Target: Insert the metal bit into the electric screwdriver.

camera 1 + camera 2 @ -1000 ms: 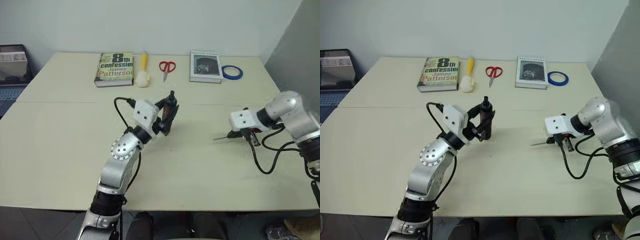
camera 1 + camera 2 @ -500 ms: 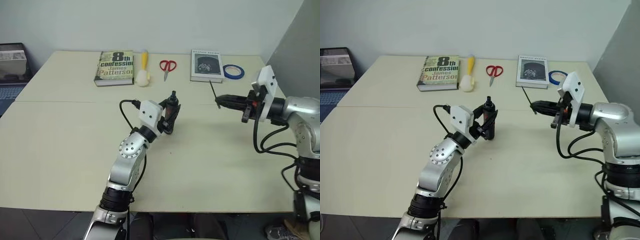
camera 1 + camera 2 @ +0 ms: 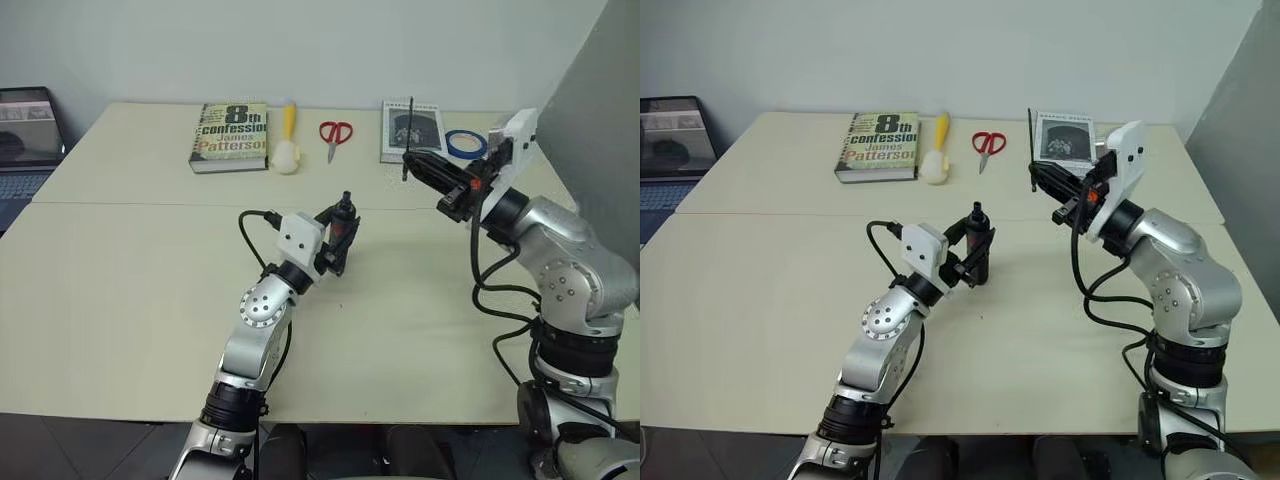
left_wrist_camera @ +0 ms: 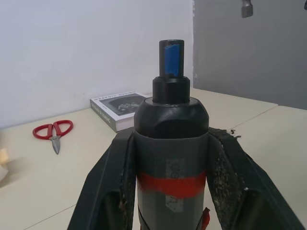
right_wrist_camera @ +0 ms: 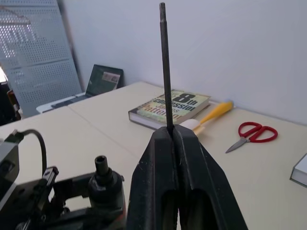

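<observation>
Clamping the electric screwdriver (image 4: 171, 143) between its closed fingers, the left gripper (image 3: 336, 238) holds it upright, blue-tipped socket above the jaws. The right gripper (image 3: 1042, 179) pinches the metal bit (image 5: 165, 67), which rises straight from its closed fingertips, well apart from the screwdriver.

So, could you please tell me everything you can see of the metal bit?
The metal bit is a very thin, straight, dark grey rod, needle-like, metal by its look. It is pinched a little above its lower end between the shut fingers of the right gripper; the rest stands nearly upright, free in the air above the table, apart from the electric screwdriver.
</observation>
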Available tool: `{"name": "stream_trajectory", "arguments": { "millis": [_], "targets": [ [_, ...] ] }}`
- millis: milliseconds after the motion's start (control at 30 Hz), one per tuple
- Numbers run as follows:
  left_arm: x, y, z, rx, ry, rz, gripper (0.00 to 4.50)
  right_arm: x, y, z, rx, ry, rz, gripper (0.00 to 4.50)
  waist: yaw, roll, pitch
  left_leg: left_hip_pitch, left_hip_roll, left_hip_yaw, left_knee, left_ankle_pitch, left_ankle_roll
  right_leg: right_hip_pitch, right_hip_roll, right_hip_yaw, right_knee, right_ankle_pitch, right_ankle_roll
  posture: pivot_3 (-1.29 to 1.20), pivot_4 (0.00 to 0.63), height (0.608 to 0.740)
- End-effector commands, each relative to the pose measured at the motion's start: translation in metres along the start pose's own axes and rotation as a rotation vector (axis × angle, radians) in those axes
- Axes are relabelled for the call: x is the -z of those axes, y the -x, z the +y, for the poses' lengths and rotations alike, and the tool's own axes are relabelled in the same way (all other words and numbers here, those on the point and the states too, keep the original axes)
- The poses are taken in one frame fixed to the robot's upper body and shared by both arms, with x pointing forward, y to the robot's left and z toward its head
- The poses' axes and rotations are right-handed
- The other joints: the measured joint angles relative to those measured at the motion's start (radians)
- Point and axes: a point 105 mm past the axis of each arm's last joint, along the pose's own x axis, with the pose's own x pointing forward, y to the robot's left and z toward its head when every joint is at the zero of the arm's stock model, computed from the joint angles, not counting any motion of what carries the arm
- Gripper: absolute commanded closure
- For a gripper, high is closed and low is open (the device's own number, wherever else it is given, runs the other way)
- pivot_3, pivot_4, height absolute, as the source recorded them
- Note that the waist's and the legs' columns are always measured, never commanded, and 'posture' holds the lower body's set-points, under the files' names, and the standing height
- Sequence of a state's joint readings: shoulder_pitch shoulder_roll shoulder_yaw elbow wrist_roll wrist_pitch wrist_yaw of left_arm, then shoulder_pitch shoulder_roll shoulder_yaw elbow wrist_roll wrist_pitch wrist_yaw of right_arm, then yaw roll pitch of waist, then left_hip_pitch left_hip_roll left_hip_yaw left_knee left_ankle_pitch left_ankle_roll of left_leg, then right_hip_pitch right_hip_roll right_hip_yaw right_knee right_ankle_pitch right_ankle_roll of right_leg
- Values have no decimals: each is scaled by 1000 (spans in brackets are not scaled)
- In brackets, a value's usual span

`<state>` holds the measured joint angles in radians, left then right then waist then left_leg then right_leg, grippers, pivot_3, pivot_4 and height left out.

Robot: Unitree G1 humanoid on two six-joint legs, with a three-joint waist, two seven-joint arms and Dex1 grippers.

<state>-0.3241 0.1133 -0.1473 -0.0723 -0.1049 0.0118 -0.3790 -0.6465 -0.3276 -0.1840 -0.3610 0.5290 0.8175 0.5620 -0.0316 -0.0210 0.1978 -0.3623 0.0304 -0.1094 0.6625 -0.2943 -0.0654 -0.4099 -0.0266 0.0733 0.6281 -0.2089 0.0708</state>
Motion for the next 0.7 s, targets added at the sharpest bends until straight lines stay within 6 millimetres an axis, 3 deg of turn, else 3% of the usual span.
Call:
{"name": "stream_trajectory", "arguments": {
  "millis": [33, 300, 700],
  "targets": [
    [2, 3, 1, -17, -5, 10, 2839, -19, -2, 13, -35, 24, -79, 4500, 0, 0, 0, 0, 0, 0, 0, 0, 0, 0, 0, 0, 0, 0, 0, 0, 150, 740],
    [-2, 2, -1, -9, 8, 2, 2839, -23, -3, 25, -118, -54, -122, 4500, -1, 0, 0, 0, 0, 0, 0, 0, 0, 0, 0, 0, 0, 0, 0, 0, 150, 740],
    [-27, 2, -10, 183, 73, -24, 2840, -33, -6, 25, -240, -74, -152, 4500, -2, 1, 0, -1, 0, 0, -1, 0, 0, -1, 0, 0, 0, -1, 0, 0, 150, 740]
  ]
}}
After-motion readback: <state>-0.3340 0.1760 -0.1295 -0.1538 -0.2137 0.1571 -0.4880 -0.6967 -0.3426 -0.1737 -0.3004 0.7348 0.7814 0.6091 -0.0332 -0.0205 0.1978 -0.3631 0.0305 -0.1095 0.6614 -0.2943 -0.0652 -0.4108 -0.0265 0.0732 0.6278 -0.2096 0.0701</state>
